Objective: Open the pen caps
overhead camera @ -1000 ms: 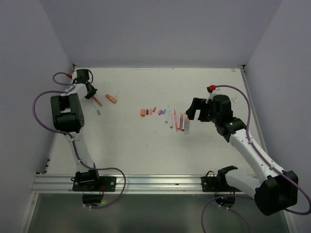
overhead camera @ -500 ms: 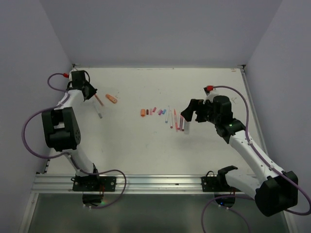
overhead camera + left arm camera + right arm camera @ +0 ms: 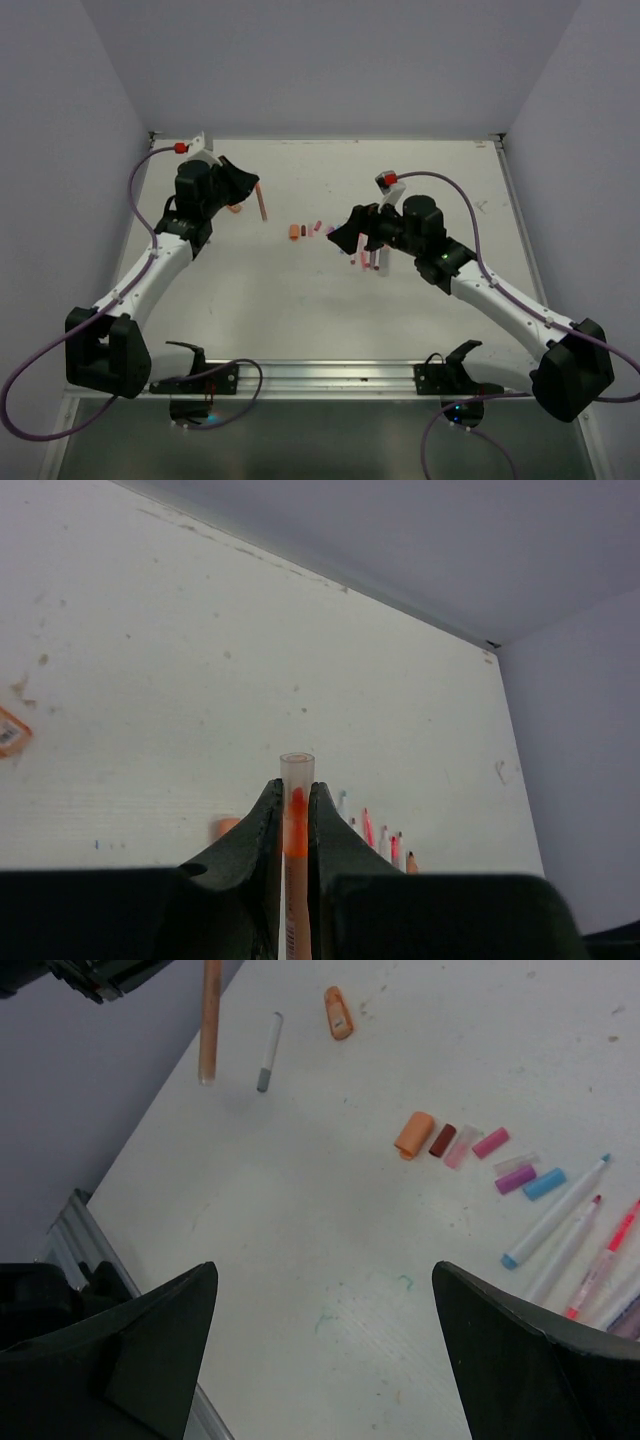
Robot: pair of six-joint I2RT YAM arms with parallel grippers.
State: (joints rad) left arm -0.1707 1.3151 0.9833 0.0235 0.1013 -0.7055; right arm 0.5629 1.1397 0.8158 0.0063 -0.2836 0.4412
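left pincer (image 3: 293, 825) is clamped tight on an orange pen (image 3: 296, 798) — the barrel runs between its fingers, held off the table (image 3: 300, 300), its clear end poking out past the tips. right pincer (image 3: 325, 1290) is spread wide with nothing in it, hovering above the table. ahead of it, toward its right finger, lie the loose pen caps (image 3: 412, 1134) — orange, dark red, pinks, purple, blue — and the pale pens (image 3: 555, 1215) lie close by that same right finger.
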